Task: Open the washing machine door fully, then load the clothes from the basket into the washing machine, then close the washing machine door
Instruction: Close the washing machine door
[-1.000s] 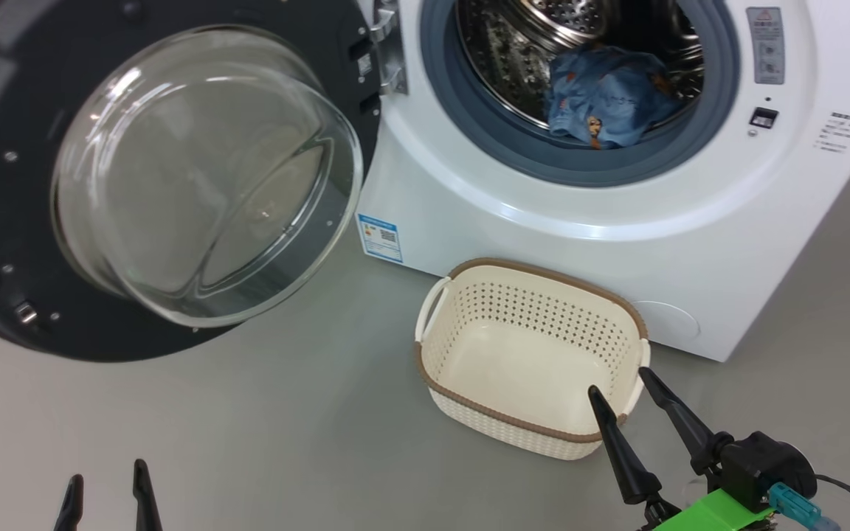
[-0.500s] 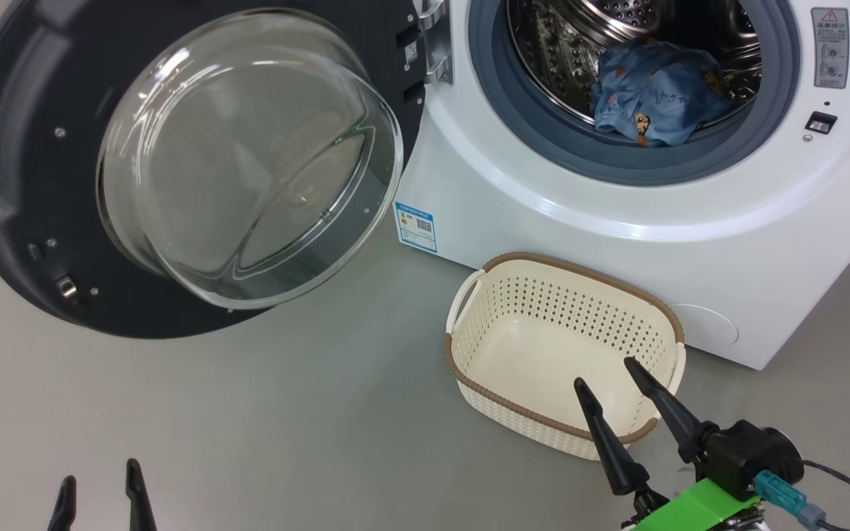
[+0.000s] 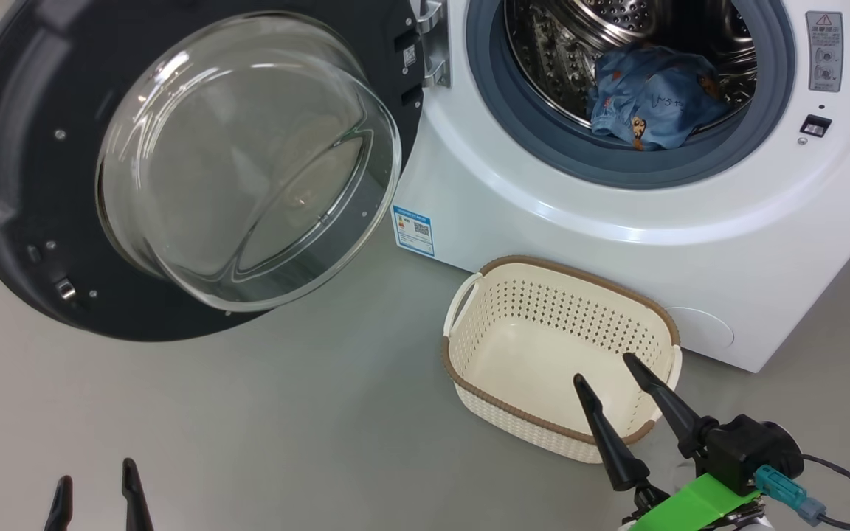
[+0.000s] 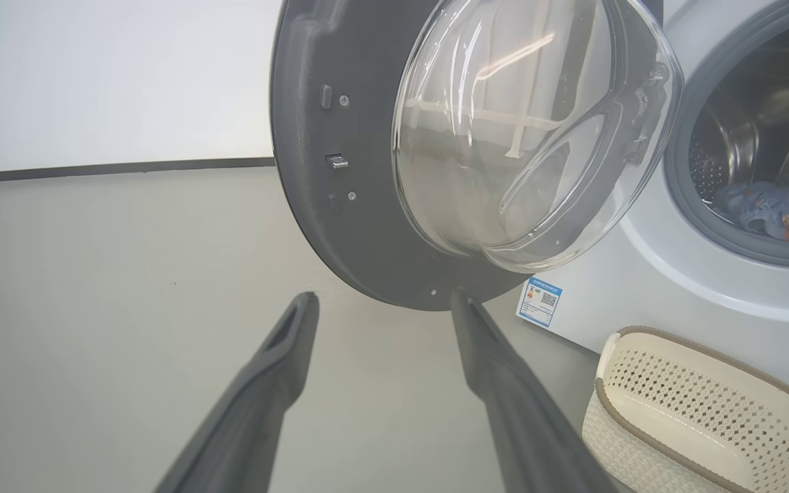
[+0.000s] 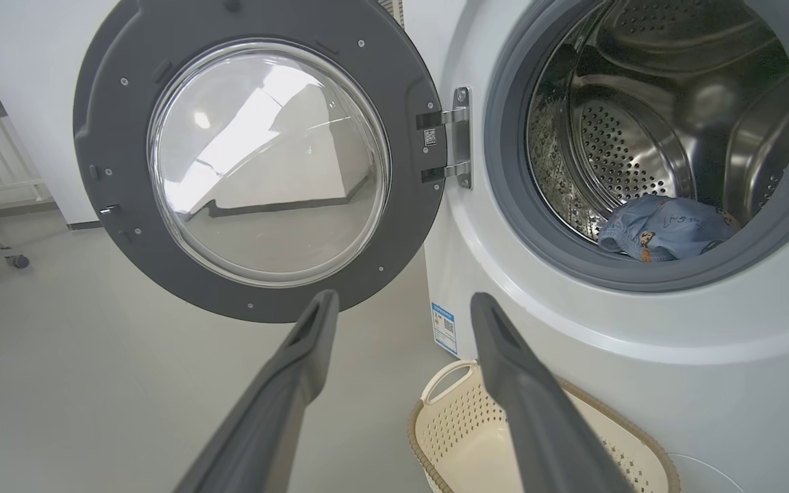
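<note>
Already the washing machine door (image 3: 26, 184) stands wide at upper left, clothes (image 3: 650, 99) lie in the drum (image 3: 543, 51), basket (image 3: 446, 361) empty — only closing remains. Left gripper (image 3: 96, 472) and right gripper (image 3: 603, 367) both gape, holding nothing.

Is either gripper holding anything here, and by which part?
Nothing is held. The left gripper and right gripper are both open and empty; the clothes lie inside the washing machine.
</note>
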Available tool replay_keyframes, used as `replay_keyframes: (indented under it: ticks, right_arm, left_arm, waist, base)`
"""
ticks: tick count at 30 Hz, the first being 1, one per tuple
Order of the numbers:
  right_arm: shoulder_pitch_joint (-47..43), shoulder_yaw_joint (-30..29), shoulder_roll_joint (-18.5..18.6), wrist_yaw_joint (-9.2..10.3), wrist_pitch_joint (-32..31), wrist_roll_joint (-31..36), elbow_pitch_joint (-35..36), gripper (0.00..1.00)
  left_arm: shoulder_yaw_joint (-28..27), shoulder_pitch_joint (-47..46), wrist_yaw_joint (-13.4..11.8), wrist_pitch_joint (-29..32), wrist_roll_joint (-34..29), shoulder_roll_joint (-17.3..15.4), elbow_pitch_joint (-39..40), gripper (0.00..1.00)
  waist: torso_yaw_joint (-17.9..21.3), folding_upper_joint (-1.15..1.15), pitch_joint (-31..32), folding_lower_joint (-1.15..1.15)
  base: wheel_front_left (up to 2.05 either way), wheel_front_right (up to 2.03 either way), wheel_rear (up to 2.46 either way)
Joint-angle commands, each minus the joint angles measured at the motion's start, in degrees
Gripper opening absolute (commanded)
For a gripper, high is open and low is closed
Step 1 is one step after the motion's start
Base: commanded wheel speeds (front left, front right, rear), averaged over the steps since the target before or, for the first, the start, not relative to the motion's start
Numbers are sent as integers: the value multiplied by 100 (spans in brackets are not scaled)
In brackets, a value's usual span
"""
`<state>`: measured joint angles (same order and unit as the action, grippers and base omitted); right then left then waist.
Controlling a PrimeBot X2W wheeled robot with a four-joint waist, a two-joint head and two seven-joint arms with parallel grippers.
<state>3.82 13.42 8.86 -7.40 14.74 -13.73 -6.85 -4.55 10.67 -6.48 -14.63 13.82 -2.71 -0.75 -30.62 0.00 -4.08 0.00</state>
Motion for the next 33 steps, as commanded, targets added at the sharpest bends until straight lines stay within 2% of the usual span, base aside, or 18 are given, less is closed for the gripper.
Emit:
replay_keyframes:
  ticks: [1, 3, 9, 12, 16, 21, 27, 33]
  right_arm:
    - [88, 85, 12, -9, 26, -22, 146, 100]
    - [40, 52, -1, -9, 26, -8, 162, 100]
    - [-53, -7, -33, -9, 26, 22, 235, 100]
    - [-67, -10, -37, -9, 26, 30, 261, 100]
    - [-65, -14, -35, -9, 26, 39, 286, 100]
    - [-31, -11, 11, -9, 26, 40, 302, 100]
    - [41, 17, 111, -9, 26, 36, 306, 100]
    - [132, 47, 229, -9, 25, 45, 325, 100]
  left_arm:
    - [-236, -150, 35, -37, -77, -34, 110, 98]
    - [-270, -183, 89, -37, -32, -32, 107, 0]
    - [-719, -384, 302, -37, 620, -30, 180, 0]
    - [-1141, -640, 455, -37, 1277, -80, 189, 0]
    - [-1673, -1135, 653, 86, 1924, -450, 67, 0]
    - [-2265, -1964, 767, 540, 2861, -947, -217, 0]
    - [-2691, -3065, 940, 1007, 3682, -1698, -1173, 0]
    - [-2996, -4112, 1011, 1467, 4418, -2293, -2154, 0]
  waist:
    - [8, 0, 11, 0]
    - [16, 0, 25, 0]
    - [60, 0, 38, 0]
    - [92, 0, 22, 0]
    - [140, 0, -32, 0]
    - [209, 0, -138, 0]
    - [328, 0, -272, 0]
    - [478, 0, -448, 0]
  base:
    - [0, 0, 0]
    - [0, 0, 0]
    - [0, 0, 0]
    - [0, 0, 0]
    - [0, 0, 0]
    - [0, 0, 0]
    - [0, 0, 0]
    - [0, 0, 0]
